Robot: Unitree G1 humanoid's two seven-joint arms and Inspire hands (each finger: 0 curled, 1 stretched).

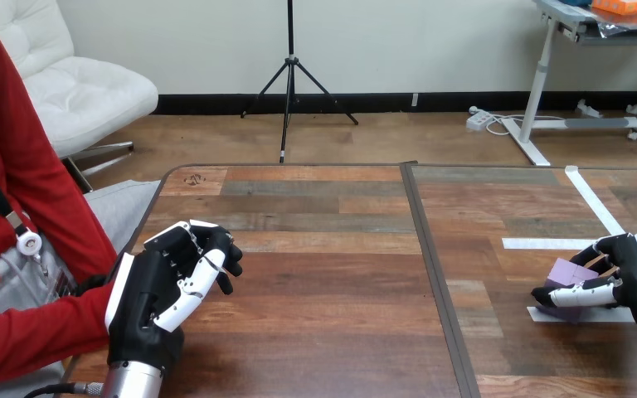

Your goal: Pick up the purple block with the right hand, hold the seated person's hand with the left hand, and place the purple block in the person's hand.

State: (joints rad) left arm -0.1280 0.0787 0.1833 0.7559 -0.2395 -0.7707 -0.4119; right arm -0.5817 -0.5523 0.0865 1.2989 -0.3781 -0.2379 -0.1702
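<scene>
Purple block [568,274] is at the desk's [340,323] right edge, over the short white tape strip [610,315]. Right hand [630,261] has it pinched: thumb along the near face, fingers curled over the far side. Can't tell if it's lifted or sitting on the tape. The block reads as a chunky cube.

Left hand [153,290] is at the left edge, near corner, white shell facing sideways. The person's red sleeve [25,340] runs in from that edge and ends right against the back of it. That hand is curled but not closed on anything, and it doesn't have the person's hand.

Key relation: the block is well apart from the handover spot, with the whole desk width and the centre seam between them. The right hand is the nearer hand and already on the block. My read: next is a lift, if it isn't up already, then a long sideways carry to the left edge. The receiving palm needs confirming first.
</scene>
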